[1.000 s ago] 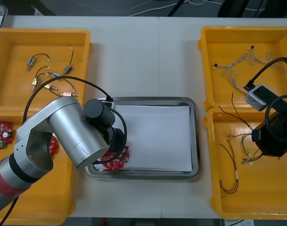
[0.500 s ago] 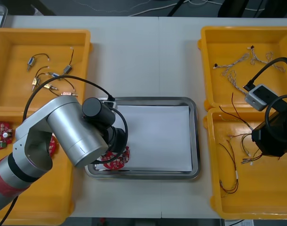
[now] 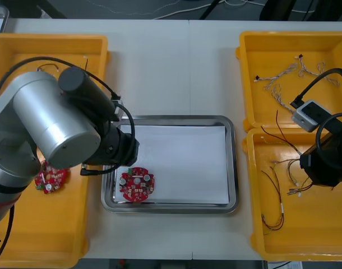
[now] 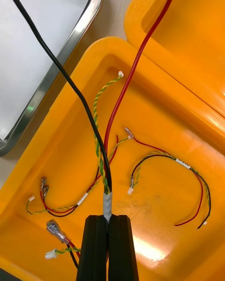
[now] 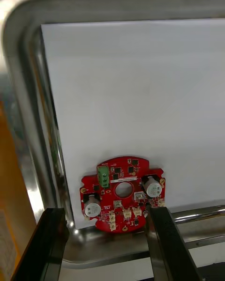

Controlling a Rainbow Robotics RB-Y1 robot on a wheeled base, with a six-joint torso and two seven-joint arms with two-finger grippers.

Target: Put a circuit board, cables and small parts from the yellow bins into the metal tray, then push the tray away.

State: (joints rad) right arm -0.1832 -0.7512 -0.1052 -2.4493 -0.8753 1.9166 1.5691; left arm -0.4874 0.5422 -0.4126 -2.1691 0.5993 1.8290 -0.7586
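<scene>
A round red circuit board (image 3: 137,185) lies flat in the near left corner of the metal tray (image 3: 232,162), on its white inside. In the left wrist view the board (image 5: 123,194) sits just beyond my left gripper (image 5: 103,211), whose fingers (image 5: 164,243) stand open on either side of it, apart from it. My left arm (image 3: 53,126) hangs over the tray's left rim. My right gripper (image 4: 108,243) is shut on the taped middle of a black and red cable (image 4: 107,201), held above the near right yellow bin (image 4: 56,136).
Another red board (image 3: 50,178) lies in the near left bin (image 3: 47,235). The far right bin (image 3: 255,50) holds pale cables (image 3: 283,78). Several loose cables (image 4: 173,161) lie in the near right bin under my right gripper. The tray's rim (image 4: 70,51) runs beside that bin.
My left gripper opened and let go of the circuit board, which now lies in the tray. The left arm rose and drew back to the left. The right arm stayed still.
</scene>
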